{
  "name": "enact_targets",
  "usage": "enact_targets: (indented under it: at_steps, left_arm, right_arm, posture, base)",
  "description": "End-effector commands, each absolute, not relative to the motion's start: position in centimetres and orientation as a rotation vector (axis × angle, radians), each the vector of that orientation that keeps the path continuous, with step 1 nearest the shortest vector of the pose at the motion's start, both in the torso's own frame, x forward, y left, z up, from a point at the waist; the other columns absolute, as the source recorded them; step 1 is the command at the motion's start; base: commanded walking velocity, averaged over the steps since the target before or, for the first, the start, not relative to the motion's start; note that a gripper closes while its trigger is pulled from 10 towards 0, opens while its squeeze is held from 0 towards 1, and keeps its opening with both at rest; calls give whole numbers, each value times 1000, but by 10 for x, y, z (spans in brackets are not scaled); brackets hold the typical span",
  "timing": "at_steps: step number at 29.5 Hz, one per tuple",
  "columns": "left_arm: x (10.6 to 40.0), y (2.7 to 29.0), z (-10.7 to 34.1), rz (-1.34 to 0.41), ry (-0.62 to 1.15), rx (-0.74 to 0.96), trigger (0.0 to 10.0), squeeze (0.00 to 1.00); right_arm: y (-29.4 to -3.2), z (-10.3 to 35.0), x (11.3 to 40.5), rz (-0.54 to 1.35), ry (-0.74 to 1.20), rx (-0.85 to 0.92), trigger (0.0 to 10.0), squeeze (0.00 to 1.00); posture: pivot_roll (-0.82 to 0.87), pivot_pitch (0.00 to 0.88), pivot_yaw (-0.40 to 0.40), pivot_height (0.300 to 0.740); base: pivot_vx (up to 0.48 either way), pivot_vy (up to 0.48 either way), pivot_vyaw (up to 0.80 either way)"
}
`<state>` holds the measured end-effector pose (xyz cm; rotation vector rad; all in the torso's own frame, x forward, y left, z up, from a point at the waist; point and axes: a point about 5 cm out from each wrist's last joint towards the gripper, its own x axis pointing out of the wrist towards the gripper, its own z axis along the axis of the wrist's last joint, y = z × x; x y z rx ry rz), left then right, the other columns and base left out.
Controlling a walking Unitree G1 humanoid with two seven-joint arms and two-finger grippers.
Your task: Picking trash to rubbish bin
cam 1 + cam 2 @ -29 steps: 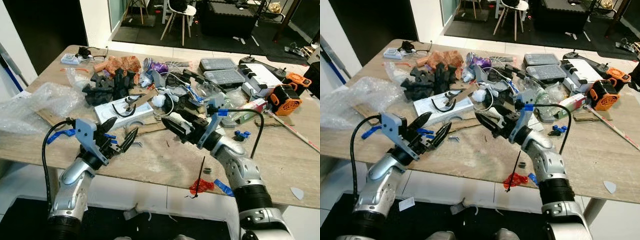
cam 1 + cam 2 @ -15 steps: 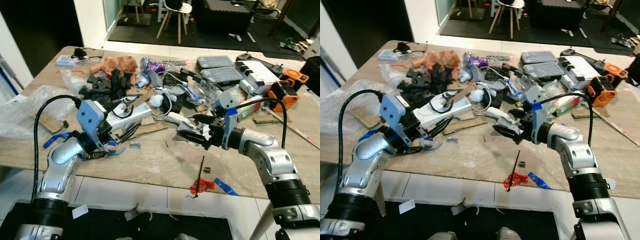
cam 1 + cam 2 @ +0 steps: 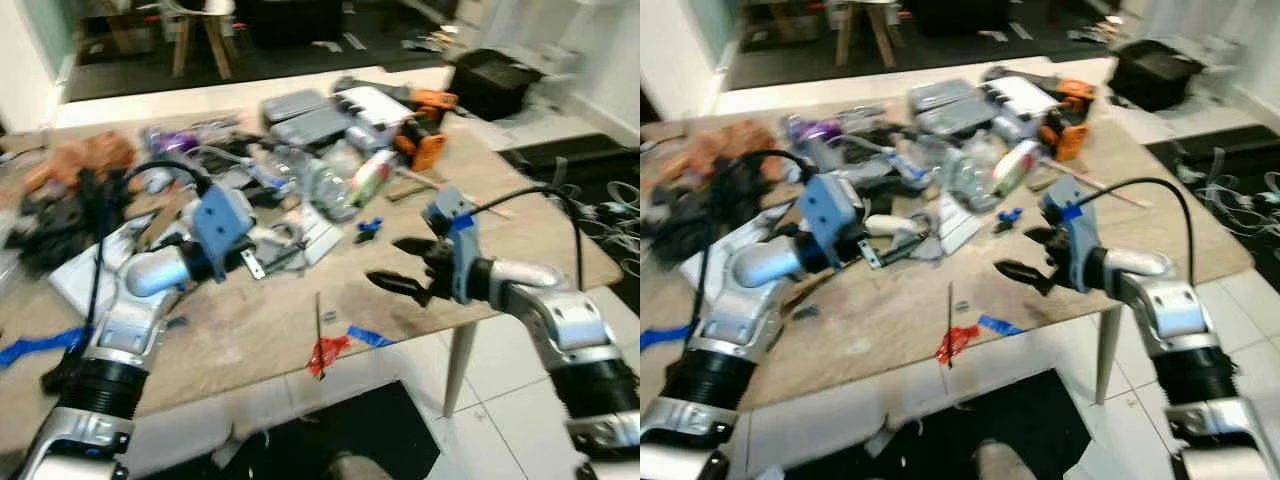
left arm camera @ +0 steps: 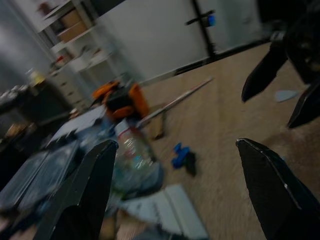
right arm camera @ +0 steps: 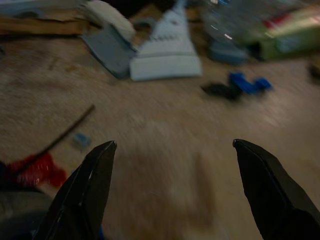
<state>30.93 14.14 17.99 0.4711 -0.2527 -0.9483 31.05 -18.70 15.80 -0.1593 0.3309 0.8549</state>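
The red wrapper scrap is lying at lower centre, at the table edge. It is judged light, crinkly and soft; pinching its bunched middle is advised. Left gripper and right gripper are both hovering spread, empty.

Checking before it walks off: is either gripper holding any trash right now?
No. The left gripper and the right gripper are both open and empty above the table.

A pale tan wood-grain table is seen. Red scrap and blue tape are found at the near edge, an orange-and-black device at the far right, and small blue pieces mid-table.
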Motion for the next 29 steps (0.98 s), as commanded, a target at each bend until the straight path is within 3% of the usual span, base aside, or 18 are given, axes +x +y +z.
enact_targets:
  at_steps: [1, 3, 14, 29]
  left_arm:
    - [310, 143, 175, -946, -223, 532, 10000, 0]
    - [314, 147, 169, -887, -187, 650, 10000, 0]
    - [331, 159, 168, -698, -117, 880, 10000, 0]
    - [332, 170, 148, -732, 96, 903, 10000, 0]
  right_arm:
    - [-185, 161, 311, 854, 323, -162, 10000, 0]
    - [-185, 164, 310, 851, 317, -172, 10000, 0]
    - [-180, 171, 308, 865, 284, -162, 10000, 0]
    - [-178, 174, 309, 851, 275, -141, 10000, 0]
  posture:
    - [-23, 0, -22, 740]
    - [-23, 0, -24, 740]
    - [-23, 0, -16, 740]
    - [-22, 0, -11, 740]
  base:
    - [0, 0, -800]
    - [0, 0, 0]
    - [0, 0, 0]
    - [0, 0, 0]
